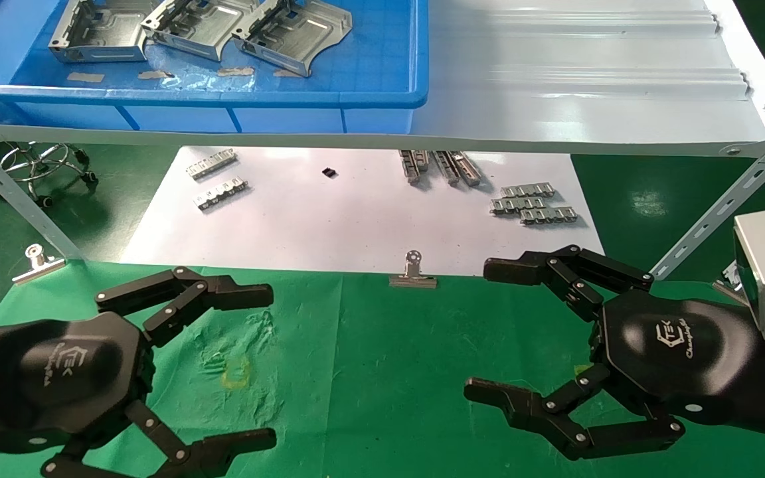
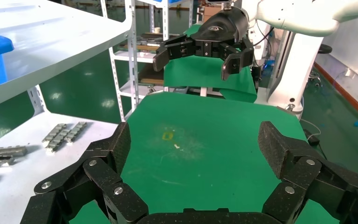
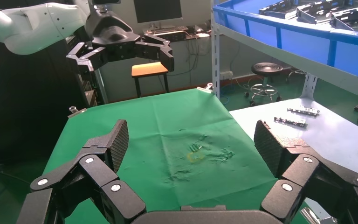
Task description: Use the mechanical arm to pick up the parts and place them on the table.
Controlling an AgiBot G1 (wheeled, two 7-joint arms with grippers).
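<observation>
Left gripper (image 2: 196, 154) fingers (image 2: 279, 147) spread above seemingly bare table (image 2: 205, 135).

Three silver stamped parts (image 1: 200, 28) lie side by side in the blue bin; left pincer (image 1: 250, 365) hovers open over green worktop (image 1: 382, 372)

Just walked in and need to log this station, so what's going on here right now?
Nothing is being handled yet. The left gripper and right gripper both hover over the green table with jaws open and empty. The three silver parts sit in the blue bin on the grey shelf, none of them on the table yet. Small toothed strips lie on the white sheet behind the table.
</observation>
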